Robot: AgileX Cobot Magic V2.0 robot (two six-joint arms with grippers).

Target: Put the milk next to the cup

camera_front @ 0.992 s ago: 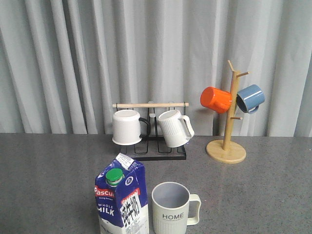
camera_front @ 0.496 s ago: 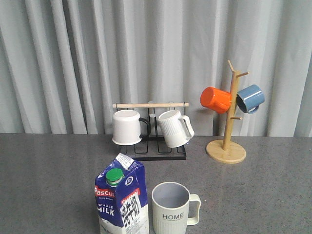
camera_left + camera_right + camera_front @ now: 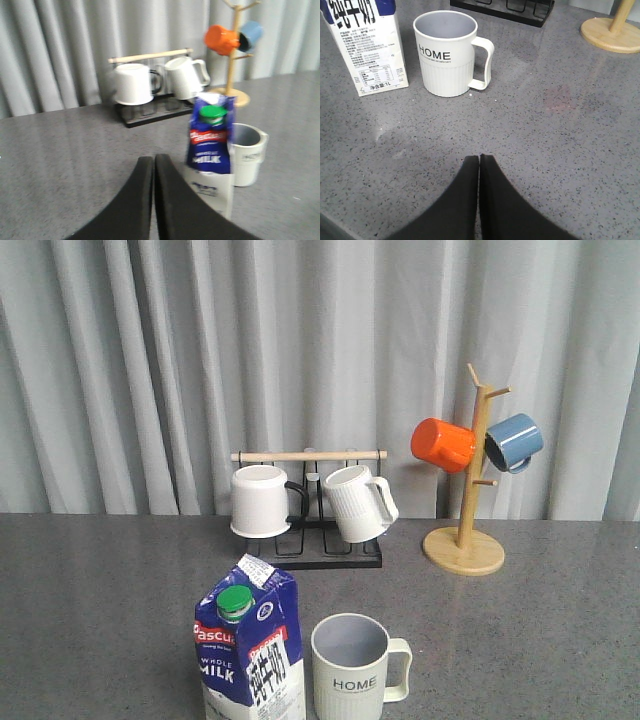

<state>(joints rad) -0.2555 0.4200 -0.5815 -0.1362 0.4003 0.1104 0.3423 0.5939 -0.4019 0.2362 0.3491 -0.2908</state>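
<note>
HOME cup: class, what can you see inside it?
The cup shows only bare greyish walls; nothing visible inside. Its rim hides the bottom, so that part cannot be checked.

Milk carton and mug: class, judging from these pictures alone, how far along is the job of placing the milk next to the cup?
Done: the milk carton stands upright on the table right beside the HOME mug, a small gap between them in the right wrist view. In hand: nothing; the left gripper and right gripper are both shut, empty and clear of the carton. Left: apparently nothing.
</note>
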